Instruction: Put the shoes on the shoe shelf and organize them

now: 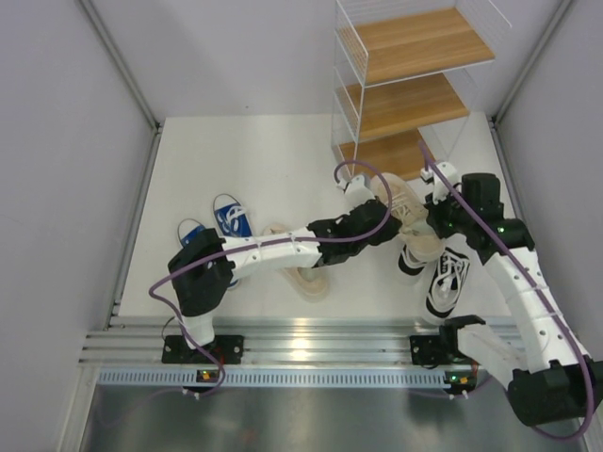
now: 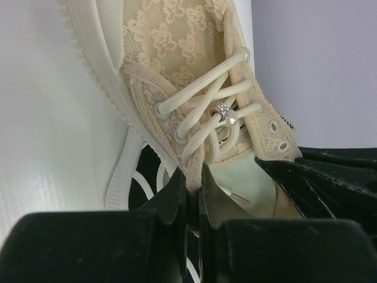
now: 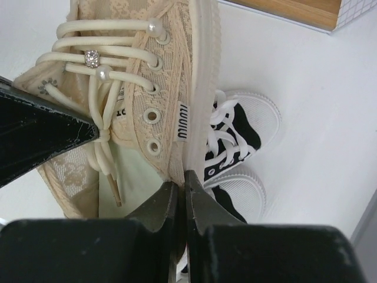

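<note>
Both grippers hold one beige lace sneaker (image 1: 403, 200) between them, lifted just in front of the shoe shelf's (image 1: 415, 47) bottom tier (image 1: 388, 153). My left gripper (image 1: 384, 215) (image 2: 194, 180) is shut on the collar edge of the beige sneaker (image 2: 177, 47). My right gripper (image 1: 430, 213) (image 3: 181, 183) is shut on the other side wall of the beige sneaker (image 3: 168, 68). The second beige sneaker (image 1: 306, 278) lies under the left arm. Two blue sneakers (image 1: 231, 215) sit at the left. Two black sneakers (image 1: 448, 281) (image 3: 235, 138) lie below the held shoe.
All three wooden tiers hold nothing. The shelf's lowest tier edge shows in the right wrist view (image 3: 294, 12). White walls close the table in on the left and right. The left arm stretches across the middle of the table.
</note>
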`<state>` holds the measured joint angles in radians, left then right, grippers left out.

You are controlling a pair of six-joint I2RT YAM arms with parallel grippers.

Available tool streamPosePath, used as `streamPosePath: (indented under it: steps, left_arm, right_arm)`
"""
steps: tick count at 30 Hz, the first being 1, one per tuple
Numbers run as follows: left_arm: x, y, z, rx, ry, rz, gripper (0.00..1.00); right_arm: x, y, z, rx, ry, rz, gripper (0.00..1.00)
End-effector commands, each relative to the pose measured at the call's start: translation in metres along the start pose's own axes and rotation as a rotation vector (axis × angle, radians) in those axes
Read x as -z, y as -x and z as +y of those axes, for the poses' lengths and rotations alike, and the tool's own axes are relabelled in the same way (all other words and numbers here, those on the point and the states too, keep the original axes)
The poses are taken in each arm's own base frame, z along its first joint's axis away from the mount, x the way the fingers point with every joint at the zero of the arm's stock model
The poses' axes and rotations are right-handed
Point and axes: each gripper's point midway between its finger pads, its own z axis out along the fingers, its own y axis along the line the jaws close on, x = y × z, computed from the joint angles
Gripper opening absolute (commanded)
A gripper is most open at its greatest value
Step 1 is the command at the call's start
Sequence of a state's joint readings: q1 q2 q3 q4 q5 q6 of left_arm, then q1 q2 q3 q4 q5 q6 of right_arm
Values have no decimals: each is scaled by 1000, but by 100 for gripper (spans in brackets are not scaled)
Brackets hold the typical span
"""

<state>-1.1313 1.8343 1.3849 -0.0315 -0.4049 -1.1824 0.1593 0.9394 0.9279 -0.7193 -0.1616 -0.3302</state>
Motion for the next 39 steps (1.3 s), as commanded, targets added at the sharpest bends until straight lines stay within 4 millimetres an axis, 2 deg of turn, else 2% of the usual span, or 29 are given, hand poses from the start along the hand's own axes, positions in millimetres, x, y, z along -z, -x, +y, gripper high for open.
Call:
streamPosePath:
  steps: [1, 2, 3, 4, 5, 7, 8, 10, 11, 13, 14, 16, 17, 19, 20, 22, 23, 24, 25, 26, 28, 29, 30, 32, 34, 35, 36, 37, 39]
  left_arm:
    - [35, 33, -70, 59, -274, -62, 0]
    - [40, 35, -76, 60, -318, -67, 13]
    - [46, 40, -80, 55, -349, -68, 22]
    - [47, 33, -70, 18, -362, -49, 33]
    - [60, 37, -83, 14, -441, -34, 51]
    - [66, 40, -80, -5, -472, -24, 64]
    - [73, 36, -77, -37, -497, 6, 71]
    - [80, 41, -79, -77, -535, 8, 73]
    - [82, 40, -74, -94, -538, 20, 74]
    - [96, 44, -77, -146, -584, 28, 76]
    - [110, 47, -83, -169, -626, 36, 76]
    - [121, 45, -73, -228, -638, 46, 77]
    - [136, 54, -74, -301, -661, 8, 77]
    - [138, 53, -44, -420, -568, 2, 78]
    - [154, 64, -41, -450, -560, -34, 78]
    - [157, 75, -9, -545, -450, -97, 80]
    - [173, 85, 2, -569, -413, -121, 81]
    - [179, 90, 13, -589, -379, -144, 82]
    - [179, 98, 39, -626, -286, -183, 84]
    - [197, 109, 46, -637, -270, -220, 86]
    - [207, 117, 73, -679, -190, -253, 88]
    - [223, 133, 79, -660, -164, -323, 91]
    - [229, 136, 89, -669, -133, -330, 91]
    - [245, 148, 103, -659, -102, -393, 92]
    - [253, 152, 114, -644, -81, -420, 93]
    - [260, 154, 120, -624, -82, -442, 93]
    - [262, 157, 126, -609, -65, -459, 93]
    - [263, 157, 129, -590, -63, -468, 94]
    - [267, 157, 136, -568, -64, -484, 94]
  right_arm:
    - [3, 31, -5, -33, 10, -123, 0]
    - [6, 35, -9, -44, 4, -145, 0]
    - [8, 39, -12, -56, 1, -161, 0]
    - [10, 41, -16, -66, -8, -172, 0]
    - [11, 44, -17, -73, 0, -187, 0]
    - [12, 49, -22, -90, -4, -206, 0]
    - [11, 49, -25, -104, -3, -207, 0]
    - [11, 55, -26, -108, 6, -229, 0]
    - [10, 54, -35, -128, -8, -230, 0]
    - [7, 59, -41, -138, -13, -241, 0]
    - [6, 61, -43, -141, -12, -245, 0]
    - [4, 70, -48, -149, -20, -266, 0]
    - [-2, 71, -51, -157, -22, -257, 0]
    - [-9, 80, -59, -175, -27, -265, 0]
    - [-13, 81, -63, -184, -37, -262, 0]
    - [-25, 85, -69, -208, -40, -254, 0]
    - [-28, 89, -76, -211, -62, -264, 0]
    - [-31, 94, -80, -220, -70, -274, 0]
    - [-39, 94, -83, -230, -77, -266, 0]
    - [-42, 100, -92, -235, -112, -287, 0]
    - [-53, 101, -99, -249, -132, -283, 0]
    - [-57, 104, -103, -278, -154, -291, 0]
    - [-59, 111, -107, -279, -161, -321, 0]
    - [-69, 112, -116, -304, -204, -335, 0]
    - [-76, 121, -120, -315, -216, -381, 0]
    - [-84, 116, -127, -341, -251, -367, 0]
    - [-90, 121, -117, -327, -226, -377, 0]
    - [-96, 128, -118, -323, -235, -408, 0]
    - [-103, 130, -119, -317, -247, -428, 0]
